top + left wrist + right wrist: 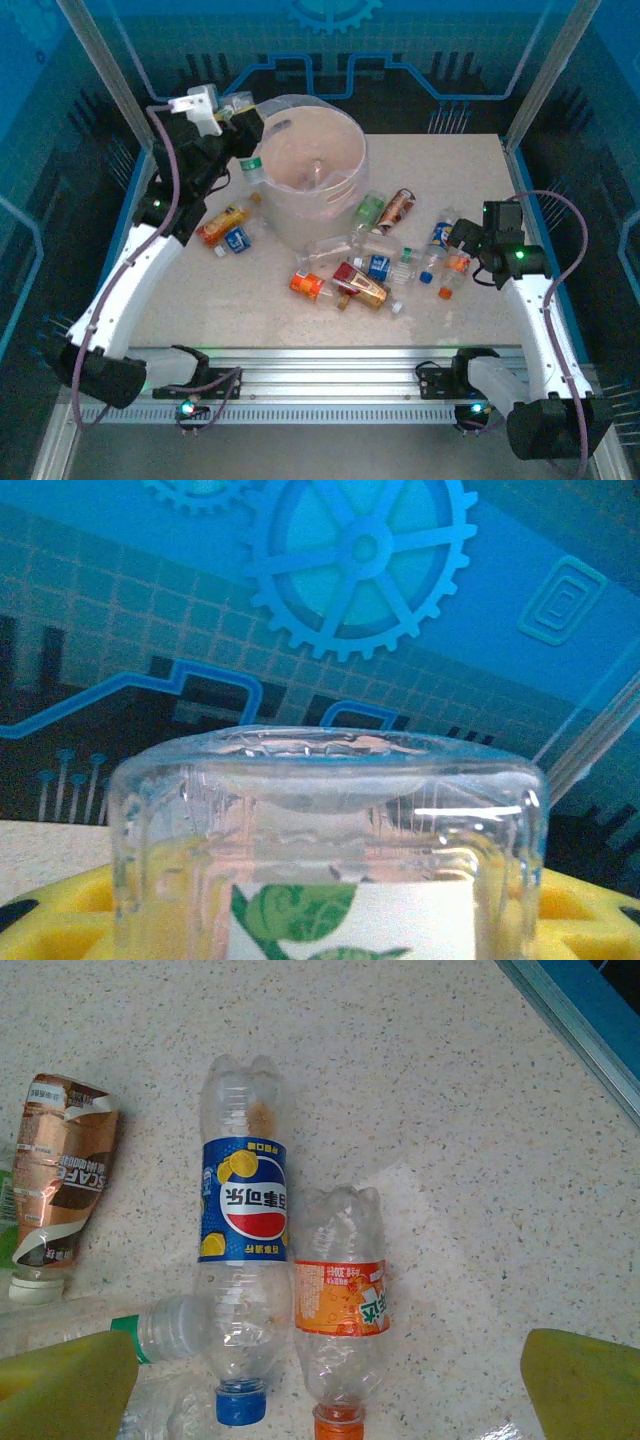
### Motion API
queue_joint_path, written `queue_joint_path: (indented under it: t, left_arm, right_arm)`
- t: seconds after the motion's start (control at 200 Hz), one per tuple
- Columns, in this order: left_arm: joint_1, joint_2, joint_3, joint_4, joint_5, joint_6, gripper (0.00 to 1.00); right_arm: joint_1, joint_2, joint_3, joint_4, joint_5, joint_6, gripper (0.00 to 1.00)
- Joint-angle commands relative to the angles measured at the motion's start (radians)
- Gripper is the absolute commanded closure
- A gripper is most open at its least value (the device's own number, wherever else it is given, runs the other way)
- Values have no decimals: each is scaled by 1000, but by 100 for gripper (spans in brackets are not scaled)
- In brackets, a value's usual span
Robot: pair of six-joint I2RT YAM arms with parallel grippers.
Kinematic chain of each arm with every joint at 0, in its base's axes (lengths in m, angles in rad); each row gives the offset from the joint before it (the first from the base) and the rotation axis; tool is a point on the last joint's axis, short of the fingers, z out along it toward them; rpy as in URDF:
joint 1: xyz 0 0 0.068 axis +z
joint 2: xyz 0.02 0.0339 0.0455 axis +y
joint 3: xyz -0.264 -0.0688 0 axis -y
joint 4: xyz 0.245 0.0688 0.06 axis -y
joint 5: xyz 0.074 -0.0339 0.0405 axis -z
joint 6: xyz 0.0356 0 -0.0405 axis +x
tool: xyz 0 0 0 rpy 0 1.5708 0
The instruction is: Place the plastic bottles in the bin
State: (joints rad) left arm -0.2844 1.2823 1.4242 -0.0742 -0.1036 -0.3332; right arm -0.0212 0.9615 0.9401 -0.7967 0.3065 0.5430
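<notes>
The bin (335,195) stands at the table's middle back. My left gripper (232,112) is raised beside its left rim, shut on a clear bottle (330,850) with a green leaf label, held between the yellow fingers (60,920). My right gripper (325,1400) hangs open low over the right side of the table (462,240). Between its spread fingers (585,1380) lie an orange-labelled bottle (340,1310) and a blue-labelled bottle (240,1250), side by side. A copper-labelled bottle (60,1185) lies to their left.
Several more bottles lie in front of the bin, among them a red one (360,285) and an orange one (308,286). Two lie left of the bin (225,230). A green-labelled bottle (252,165) lies beside the bin's right wall.
</notes>
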Motion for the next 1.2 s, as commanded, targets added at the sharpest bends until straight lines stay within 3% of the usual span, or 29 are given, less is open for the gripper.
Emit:
queue_joint_path:
  t: [0.0, 0.23, 0.545, 0.81, 1.191]
  left_arm:
    - [-2, 79, 96, 68, 77, 11, 65]
    - [-12, 290, 281, 64, 186, 9, 66]
    - [-77, 532, 507, -79, 294, 108, 66]
    - [-91, 585, 492, -130, 329, 171, 65]
    - [-93, 564, 390, -193, 250, 285, 64]
  right_arm:
    - [-11, -3, 27, -24, 9, 12, 0]
    - [-11, -3, 26, -27, 2, 18, 1]
    - [-11, -4, 33, -37, 15, 12, 0]
    - [-11, 8, 36, -42, 20, 11, 0]
    - [-11, 22, 29, -36, 10, 17, 0]
